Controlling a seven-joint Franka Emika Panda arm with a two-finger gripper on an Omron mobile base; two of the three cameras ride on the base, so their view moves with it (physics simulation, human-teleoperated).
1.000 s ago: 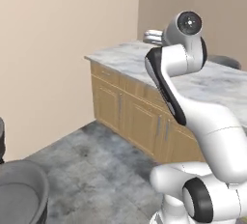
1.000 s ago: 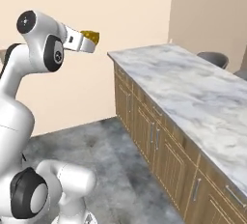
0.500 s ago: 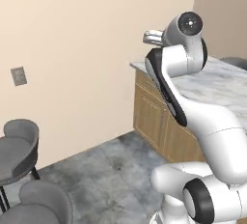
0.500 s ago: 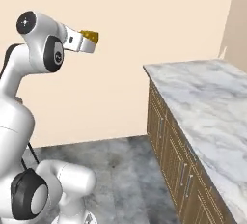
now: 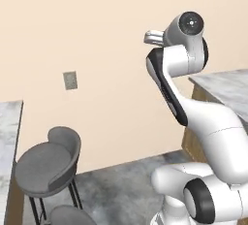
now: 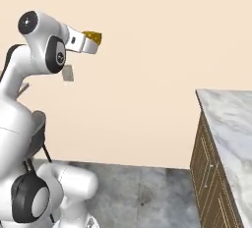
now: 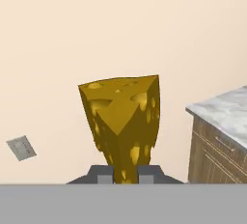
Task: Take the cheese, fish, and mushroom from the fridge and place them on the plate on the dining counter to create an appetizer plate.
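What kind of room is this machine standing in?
Most likely a home kitchen with a dining area: a marble counter on wooden cabinets, grey bar stools, and a cheese wedge held in the tool.

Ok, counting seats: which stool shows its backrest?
The upper stool, with curved backrest and dark legs; the lower stool is cut off by the picture's edge.

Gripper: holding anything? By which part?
Yes: the gripper is shut on the cheese, pinching the wedge's narrow lower end between its fingertips.

Matt, hole-pitted yellow cheese; veined marble counter over tan wood.
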